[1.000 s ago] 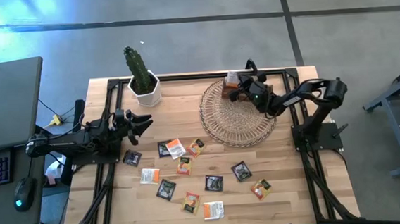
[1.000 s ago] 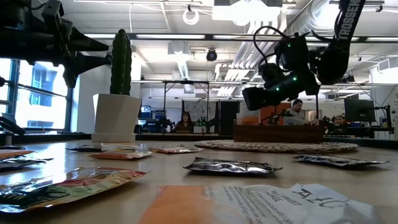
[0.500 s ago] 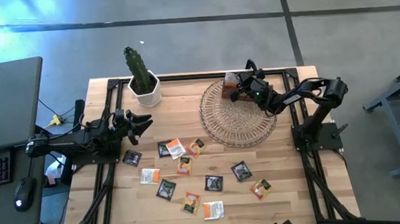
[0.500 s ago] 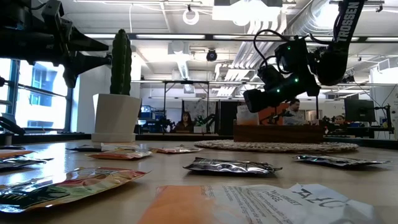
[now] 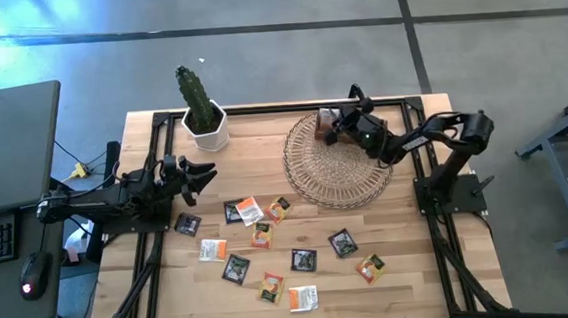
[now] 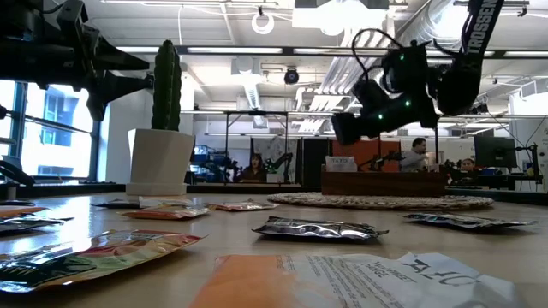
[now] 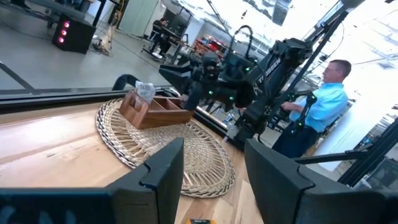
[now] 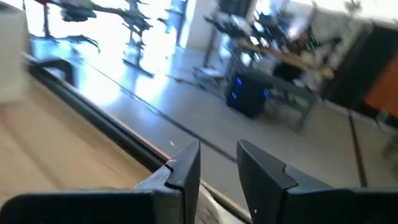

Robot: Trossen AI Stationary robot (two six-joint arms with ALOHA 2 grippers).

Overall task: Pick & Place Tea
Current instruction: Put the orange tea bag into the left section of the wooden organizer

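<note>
Lighting's pretty even from overhead, the pale wooden table (image 5: 412, 270) is bright with only soft shadows. In the low view, ceiling strip lights and a big window on the left blow out, so the dark left end effector (image 6: 116, 60) is just a silhouette, and the nearest orange-and-white sachet (image 6: 342, 282) is out of focus. Right wrist view is smeared with blur, window glare everywhere.

The right arm (image 6: 479, 34) reads "TROSSEN".
</note>
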